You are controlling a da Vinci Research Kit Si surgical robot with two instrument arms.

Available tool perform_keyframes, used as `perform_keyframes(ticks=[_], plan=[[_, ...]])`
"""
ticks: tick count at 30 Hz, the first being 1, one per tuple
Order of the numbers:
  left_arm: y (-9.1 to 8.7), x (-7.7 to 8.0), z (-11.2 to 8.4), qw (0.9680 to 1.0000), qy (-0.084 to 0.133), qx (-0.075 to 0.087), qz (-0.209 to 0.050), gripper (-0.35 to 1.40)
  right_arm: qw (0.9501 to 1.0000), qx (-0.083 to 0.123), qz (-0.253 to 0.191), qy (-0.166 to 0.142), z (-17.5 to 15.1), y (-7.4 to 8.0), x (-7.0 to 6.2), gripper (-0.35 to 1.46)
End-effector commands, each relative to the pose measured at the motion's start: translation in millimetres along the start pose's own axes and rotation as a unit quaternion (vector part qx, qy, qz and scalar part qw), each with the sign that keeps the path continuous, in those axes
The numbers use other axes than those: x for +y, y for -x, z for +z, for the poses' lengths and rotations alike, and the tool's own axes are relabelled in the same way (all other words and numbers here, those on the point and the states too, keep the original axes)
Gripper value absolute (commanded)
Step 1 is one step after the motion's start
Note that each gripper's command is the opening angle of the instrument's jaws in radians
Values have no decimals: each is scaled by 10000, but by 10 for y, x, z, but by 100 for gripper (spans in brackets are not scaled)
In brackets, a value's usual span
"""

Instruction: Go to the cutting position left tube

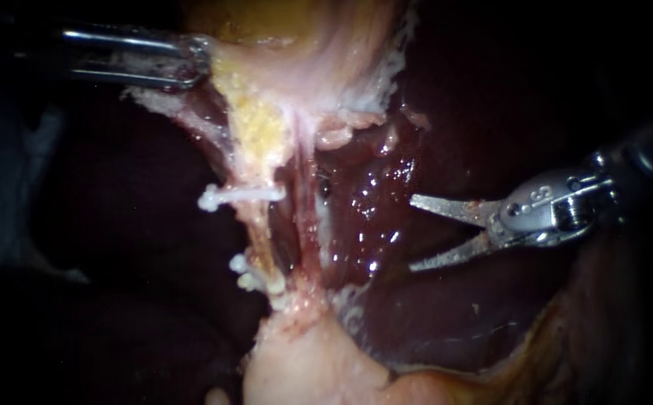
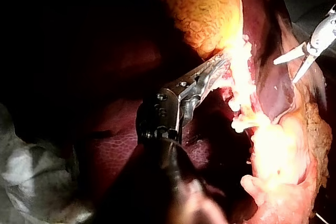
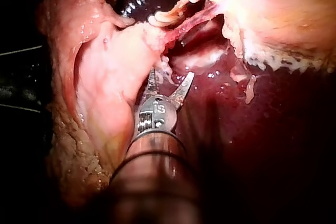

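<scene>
Left of right instrument, liver, clipped tubes

The only marking was a small stamped mark on the metal housing of the right instrument, just behind the hinge of its jaws. In the right wrist view the same mark sat on that housing, again just behind the jaws and ahead of the shaft. Its characters looked like "IS" or "15". No other writing, label, brand, number or sign could be read.
</scene>
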Motion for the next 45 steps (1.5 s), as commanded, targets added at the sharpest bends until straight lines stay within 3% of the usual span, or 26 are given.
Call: perform_keyframes(ticks=[1,12,20,26,35,45], plan=[[0,2,-1,10000,7,17,1,-35,10000,19,0,-53,1,-2,-1,145],[7,5,6,10000,-31,36,15,-35,9977,372,155,-542,32,-47,-30,145],[9,7,10,10000,-49,44,18,-35,9955,524,276,-736,58,-69,-34,143],[10,7,10,10000,-51,45,19,-35,9950,528,322,-781,81,-67,-31,143],[12,7,12,10000,-45,43,26,-35,9944,523,401,-821,107,-50,-17,143],[13,6,13,10000,-47,44,29,-35,9904,593,447,-1167,130,-47,-2,136]])
